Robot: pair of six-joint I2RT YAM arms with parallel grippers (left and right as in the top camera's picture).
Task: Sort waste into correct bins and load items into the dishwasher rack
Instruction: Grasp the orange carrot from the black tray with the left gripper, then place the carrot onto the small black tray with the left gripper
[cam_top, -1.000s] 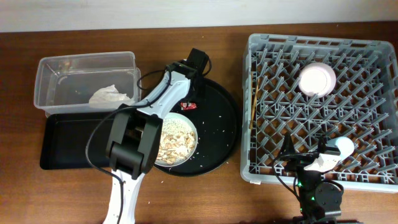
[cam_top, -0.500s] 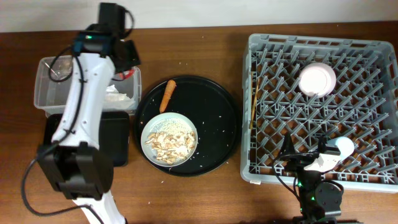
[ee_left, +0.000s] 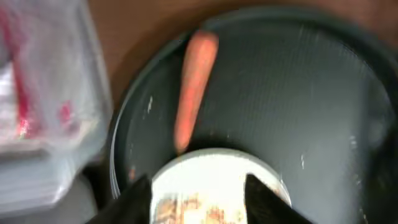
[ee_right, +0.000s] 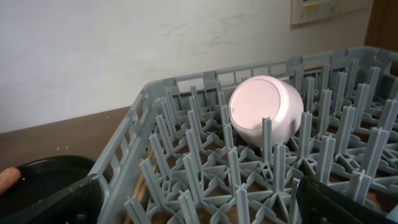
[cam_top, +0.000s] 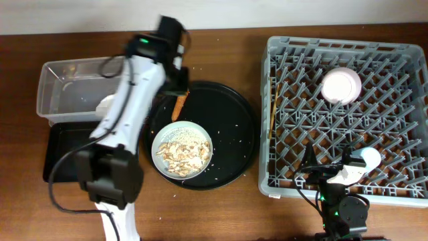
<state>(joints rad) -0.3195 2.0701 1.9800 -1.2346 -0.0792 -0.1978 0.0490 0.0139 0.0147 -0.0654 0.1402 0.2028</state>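
My left gripper (cam_top: 179, 90) (ee_left: 199, 193) is open and empty, above the back left of the round black tray (cam_top: 234, 137). An orange carrot (cam_top: 178, 106) (ee_left: 194, 87) lies just ahead of it. The pale plate (cam_top: 182, 148) (ee_left: 214, 177) holds beige food scraps. The clear tub (cam_top: 67, 84) holds the white napkin (cam_top: 105, 104), partly hidden by my arm. The red wrapper (ee_left: 22, 106) shows through the tub's wall. The grey rack (cam_top: 281, 114) (ee_right: 155, 124) holds the pinkish bowl (cam_top: 341, 86) (ee_right: 264, 112) and the chopsticks (cam_top: 273, 100) (ee_right: 146, 180). My right gripper (cam_top: 328, 171) (ee_right: 199, 202) is open over the rack's front edge.
The shallow black tray (cam_top: 67, 154) lies in front of the clear tub. Rice grains are scattered on the round tray. A pale round thing (cam_top: 366, 158), perhaps the light-blue cup, sits in the rack's front right. My left arm crosses over the black tray and tub.
My left gripper went from the red wrapper on the round tray to the clear tub, then back over the tray by the carrot. The wrapper has left the tray. The right arm is still.
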